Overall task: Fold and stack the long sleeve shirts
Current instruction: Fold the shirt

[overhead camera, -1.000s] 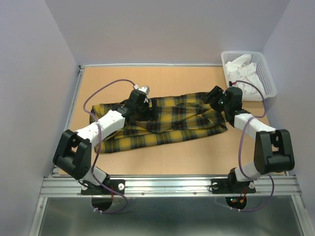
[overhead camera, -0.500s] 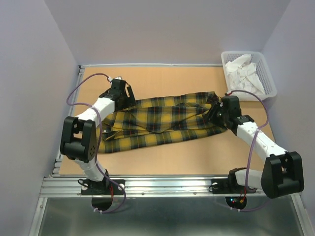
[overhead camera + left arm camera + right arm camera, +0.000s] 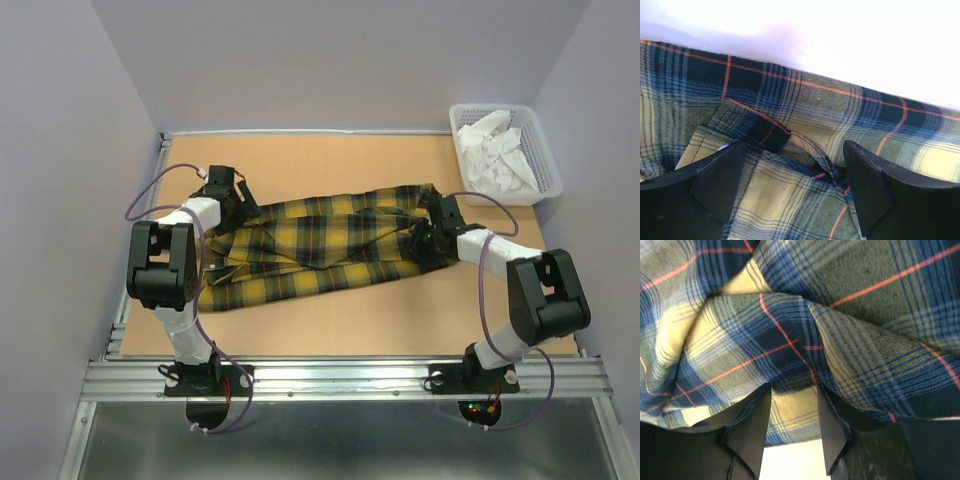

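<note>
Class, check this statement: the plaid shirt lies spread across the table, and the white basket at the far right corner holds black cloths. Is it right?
Not quite. The cloths in the white basket are white, not black, as the top external view shows. The rest stands: the plaid shirt lies spread across the table, and the basket sits at the far right corner.

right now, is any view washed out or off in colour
Left wrist: everything past the shirt is blown out to white. Right wrist: the shirt fills the frame, sharp but with a bluish cast, and a white patch glares at the bottom. Top view: evenly lit, the shirt reads yellow, only soft shadows.
</note>
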{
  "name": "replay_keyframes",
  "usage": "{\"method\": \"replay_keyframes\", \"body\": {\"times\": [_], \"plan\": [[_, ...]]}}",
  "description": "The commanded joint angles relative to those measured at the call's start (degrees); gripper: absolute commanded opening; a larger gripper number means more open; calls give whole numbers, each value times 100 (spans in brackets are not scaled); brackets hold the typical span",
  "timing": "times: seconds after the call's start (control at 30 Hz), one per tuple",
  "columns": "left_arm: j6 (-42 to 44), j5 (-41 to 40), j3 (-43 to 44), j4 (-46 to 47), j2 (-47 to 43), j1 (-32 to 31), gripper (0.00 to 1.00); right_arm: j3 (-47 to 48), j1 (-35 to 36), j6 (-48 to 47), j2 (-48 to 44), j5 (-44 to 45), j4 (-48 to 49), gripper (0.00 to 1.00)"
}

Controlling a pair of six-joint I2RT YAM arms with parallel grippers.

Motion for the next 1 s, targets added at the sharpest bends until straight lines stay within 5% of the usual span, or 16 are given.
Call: {"method": "replay_keyframes", "body": {"times": [0.0, 0.13, 0.37, 0.57, 0.7, 0.97], "plan": [[-270, 601, -570, 33, -172, 421, 91, 555, 28, -281, 766, 274, 368, 47], [-419, 1076, -1123, 112, -470, 808, 91, 1644, 10, -933, 1715, 687, 360, 47], [-1113, 2209, -2751, 490, -1726, 861, 90, 4573, -25, -1767, 3772, 118, 316, 48], [-1684, 2570, -4103, 605, -3308, 89, 90, 6664, -25, -1688, 4749, -490, 79, 54], [-1572, 2422, -3973, 26, -4379, -246, 94, 6525, -16, -1680, 4162, -561, 70, 66], [-535, 1305, -2717, -1346, -5165, -255, 94, 3847, 89, -1496, 1807, -622, 61, 72]]}}
